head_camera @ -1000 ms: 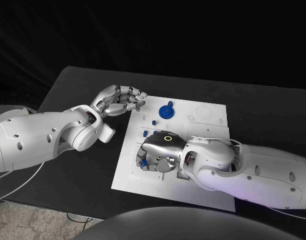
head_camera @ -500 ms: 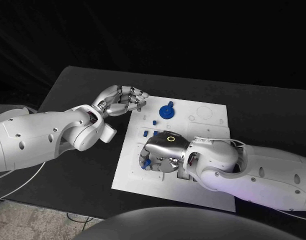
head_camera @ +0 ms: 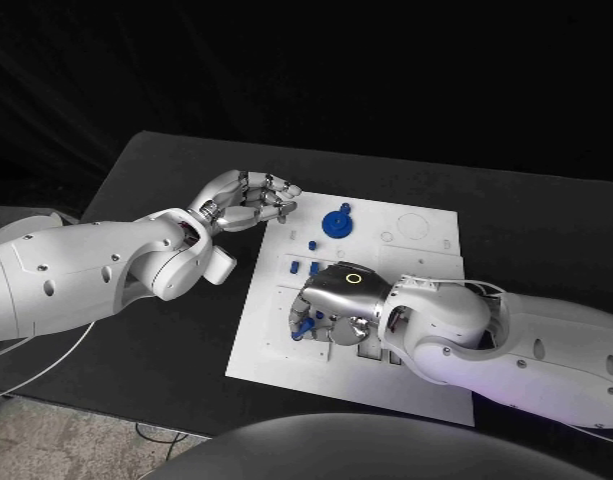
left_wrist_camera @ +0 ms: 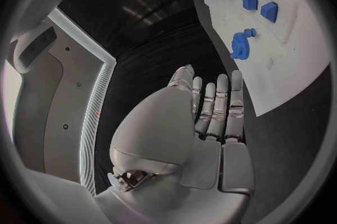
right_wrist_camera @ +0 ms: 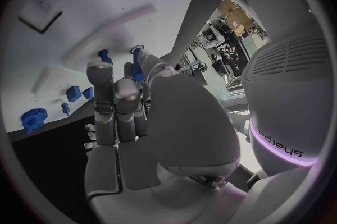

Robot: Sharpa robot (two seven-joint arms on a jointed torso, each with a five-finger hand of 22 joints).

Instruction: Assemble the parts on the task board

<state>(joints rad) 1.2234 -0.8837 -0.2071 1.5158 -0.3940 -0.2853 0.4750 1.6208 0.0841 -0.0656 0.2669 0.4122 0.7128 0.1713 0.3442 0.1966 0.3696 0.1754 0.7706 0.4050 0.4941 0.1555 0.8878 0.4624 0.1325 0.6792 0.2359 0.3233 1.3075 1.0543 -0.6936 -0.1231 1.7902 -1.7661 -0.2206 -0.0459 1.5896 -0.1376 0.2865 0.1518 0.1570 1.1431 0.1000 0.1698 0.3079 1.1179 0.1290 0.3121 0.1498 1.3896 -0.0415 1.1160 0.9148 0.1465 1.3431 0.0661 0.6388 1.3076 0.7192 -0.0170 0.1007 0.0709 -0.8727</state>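
- Task board (head_camera: 414, 255) lies flat mid-table; a stiff white plate with cut slots.
- Right hand (head_camera: 338, 305) sits low over the board's near-left part, fingers curled round a slim blue pin (right_wrist_camera: 137, 65). The pin looks held between fingertips, clearly tilted.
- The pin is judged light, rigid plastic, smooth and apt to twist; best pinched along the shaft, not at the tip.
- Left hand (head_camera: 246, 201) hovers off the board's far-left corner, fingers loosely curled, holding nothing.
- Blue gear (head_camera: 335, 221) rests on the board's far part; two small blue blocks (head_camera: 305, 267) lie between the gear and the right hand.
- Gear probably light, toothed rim gives purchase; grip across the rim.
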